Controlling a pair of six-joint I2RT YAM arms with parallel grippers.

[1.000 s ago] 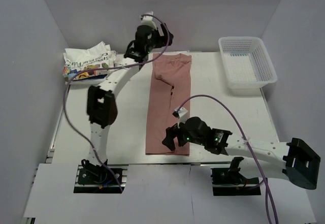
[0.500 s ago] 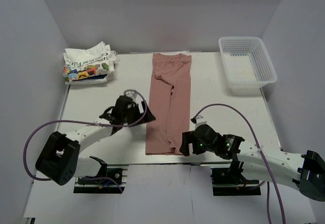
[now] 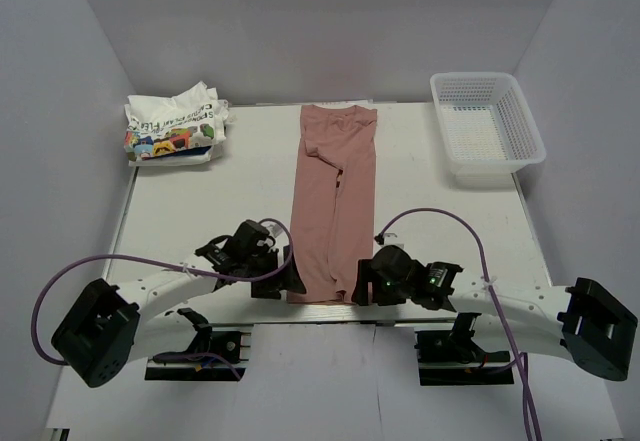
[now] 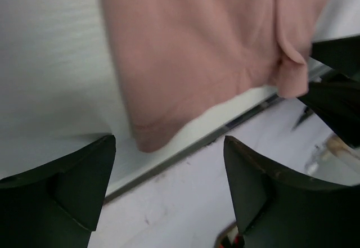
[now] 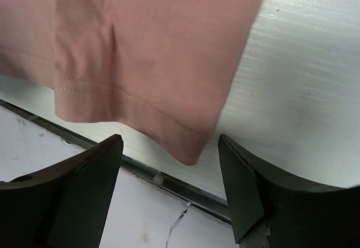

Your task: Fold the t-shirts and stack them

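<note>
Top external — basket [image 3: 497, 170] back-right, white tee [image 3: 172, 121] back-left.

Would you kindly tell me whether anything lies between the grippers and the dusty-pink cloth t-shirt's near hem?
Nothing visible does: the left gripper and right gripper each face an uncovered hem corner of the dusty-pink cloth t-shirt.
</note>
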